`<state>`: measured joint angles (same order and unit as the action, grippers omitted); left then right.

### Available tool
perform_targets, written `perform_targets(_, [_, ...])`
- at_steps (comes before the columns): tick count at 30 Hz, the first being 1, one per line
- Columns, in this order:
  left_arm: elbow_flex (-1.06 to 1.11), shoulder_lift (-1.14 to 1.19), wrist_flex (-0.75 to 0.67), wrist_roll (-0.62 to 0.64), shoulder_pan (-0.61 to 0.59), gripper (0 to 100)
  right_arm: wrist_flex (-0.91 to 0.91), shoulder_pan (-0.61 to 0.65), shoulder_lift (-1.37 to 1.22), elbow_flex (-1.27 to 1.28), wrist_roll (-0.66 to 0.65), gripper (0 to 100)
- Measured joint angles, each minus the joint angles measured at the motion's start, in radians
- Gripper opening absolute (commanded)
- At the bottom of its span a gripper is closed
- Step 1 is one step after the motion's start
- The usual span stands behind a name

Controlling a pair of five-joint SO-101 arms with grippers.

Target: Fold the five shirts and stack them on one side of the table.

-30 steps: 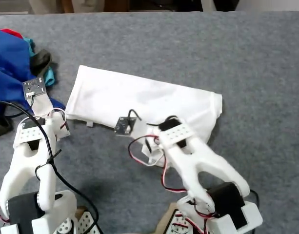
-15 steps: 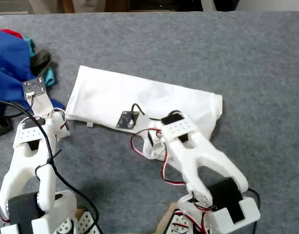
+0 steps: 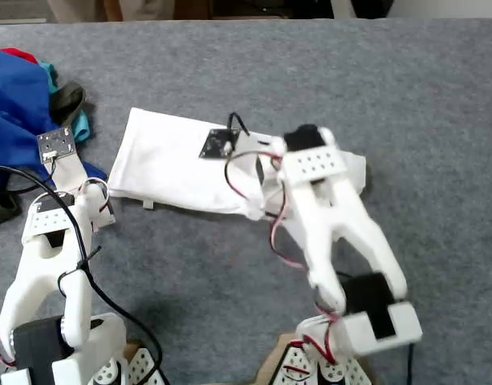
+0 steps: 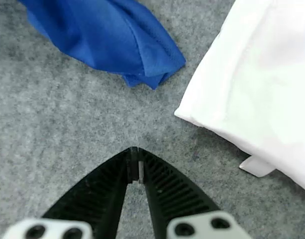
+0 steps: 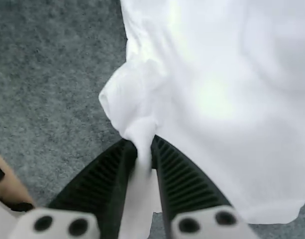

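Fingers (image 5: 179,172) — right arm's — pinch bunched white shirt (image 5: 217,89).

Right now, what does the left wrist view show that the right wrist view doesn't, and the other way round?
Left wrist view's own: the blue shirt, crumpled near a corner of the white shirt but apart from it, and the left pincer, shut on nothing over the table. Right wrist view's own: the right pincer, shut on a bunched fold of the white shirt. Shared: the white shirt and the grey table.
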<state>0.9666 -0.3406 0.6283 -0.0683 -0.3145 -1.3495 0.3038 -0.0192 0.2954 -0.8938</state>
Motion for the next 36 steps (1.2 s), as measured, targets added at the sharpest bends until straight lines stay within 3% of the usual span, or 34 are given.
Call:
perform_targets(9, [0.0,0.0,0.0,0.0,0.0,2,-0.078,-0.005,-0.273,-0.31,-0.098,1.9])
perform_targets(16, [0.0,0.0,0.0,0.0,0.0,2,-0.084,-0.005,-0.315,-0.399,-0.106,24.2])
perform_targets(20, [0.0,0.0,0.0,0.0,0.0,2,-0.084,-0.005,-0.315,-0.405,-0.106,29.8])
perform_targets(25, [0.0,0.0,0.0,0.0,0.0,2,-0.086,-0.005,-0.315,-0.44,-0.106,24.8])
perform_targets(30, [0.0,0.0,0.0,0.0,0.0,2,-0.216,-0.005,-0.315,-0.486,-0.106,0.1])
perform_targets(36, [0.0,0.0,0.0,0.0,0.0,2,-0.379,-0.005,-0.216,-0.454,-0.078,0.5])
